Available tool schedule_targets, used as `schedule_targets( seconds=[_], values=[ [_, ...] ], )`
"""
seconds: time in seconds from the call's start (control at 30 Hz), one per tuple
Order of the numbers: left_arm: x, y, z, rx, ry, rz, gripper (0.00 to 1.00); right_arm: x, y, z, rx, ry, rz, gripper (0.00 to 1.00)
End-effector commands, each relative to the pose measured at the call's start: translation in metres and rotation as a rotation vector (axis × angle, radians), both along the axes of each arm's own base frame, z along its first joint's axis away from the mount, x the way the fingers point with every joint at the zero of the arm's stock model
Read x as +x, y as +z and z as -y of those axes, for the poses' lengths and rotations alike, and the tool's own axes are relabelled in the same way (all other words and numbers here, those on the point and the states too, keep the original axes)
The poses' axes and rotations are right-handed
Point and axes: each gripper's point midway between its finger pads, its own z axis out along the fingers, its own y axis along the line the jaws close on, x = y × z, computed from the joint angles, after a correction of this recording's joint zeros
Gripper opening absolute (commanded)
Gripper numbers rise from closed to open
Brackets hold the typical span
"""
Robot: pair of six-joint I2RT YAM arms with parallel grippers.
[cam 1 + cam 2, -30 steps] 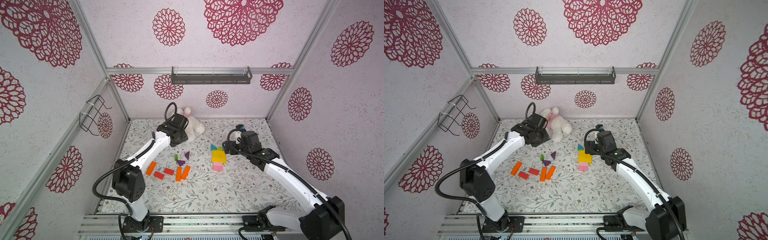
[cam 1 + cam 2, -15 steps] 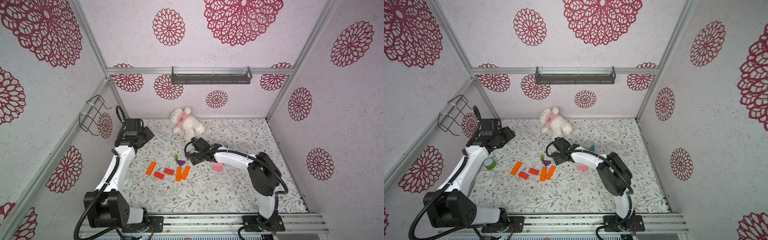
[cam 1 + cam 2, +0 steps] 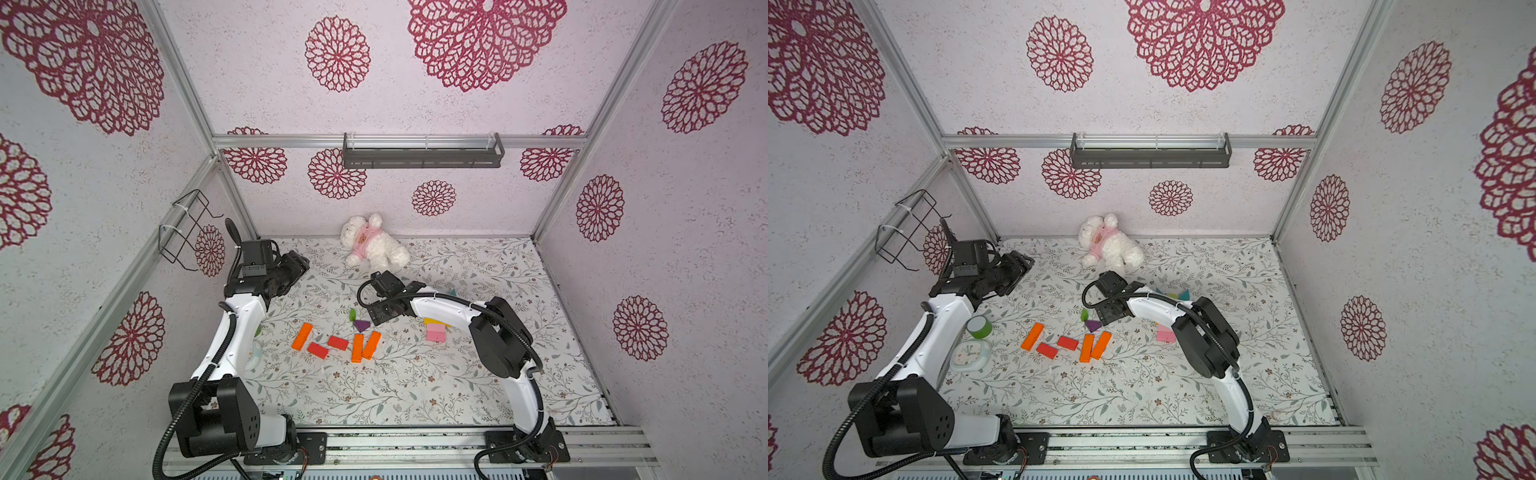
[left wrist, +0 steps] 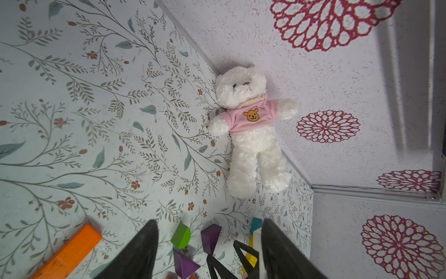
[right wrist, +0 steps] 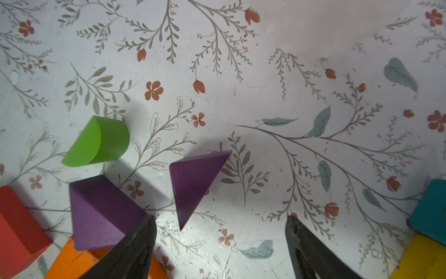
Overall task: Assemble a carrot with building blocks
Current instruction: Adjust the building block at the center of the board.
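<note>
At the far left, the left arm (image 3: 243,316) was held high near the side wall. The left jaws stood partly apart with nothing between them. I judge it was kept there so the blocks lay clear for the other arm. Beneath it on the floral surface (image 3: 415,386) sat a round green cup (image 3: 979,327) and a pale mint alarm clock (image 3: 970,354), both apart from the blocks and seemingly no part of the build.

Next came the loose row that reads as the carrot's body. It was made up of a long orange rectangular bar (image 3: 302,336), a short red bar (image 3: 318,350), a second red bar (image 3: 338,343), and a pair of orange bars (image 3: 363,347) lying side by side. All were angled differently and not lined up.

At the far end of that pair lay a purple triangular block (image 3: 361,325) and a lime-green half-round block (image 3: 353,313), probably meant for tip and leaves. The right wrist view showed another purple triangle (image 5: 195,178) standing on edge.

The right arm (image 3: 440,305) was stretched low across to this cluster. The right jaws were wide open and empty, with the standing triangle just ahead of them, apparently lined up for a pick.

Further right, a pink square block (image 3: 436,333), a yellow block (image 3: 434,321) and a teal triangle (image 3: 1183,295) lay well apart from the body, as spare stock.
</note>
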Motion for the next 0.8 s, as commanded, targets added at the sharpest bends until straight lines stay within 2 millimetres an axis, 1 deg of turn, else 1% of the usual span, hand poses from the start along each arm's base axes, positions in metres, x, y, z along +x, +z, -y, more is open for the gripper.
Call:
schedule_targets(
  seconds=[0.0, 0.27, 0.77],
  values=[
    [0.005, 0.005, 0.0, -0.021, -0.006, 0.029, 0.7, 0.003, 0.004, 0.002, -0.038, 0.001, 0.014, 0.85],
    [0.006, 0.001, -0.002, -0.033, 0.0, 0.02, 0.71, 0.012, -0.004, 0.018, -0.102, -0.041, 0.03, 0.85],
    [0.006, 0.0, -0.001, -0.043, -0.002, 0.019, 0.72, 0.021, 0.0, 0.036, -0.119, -0.095, 0.038, 0.85]
  ],
)
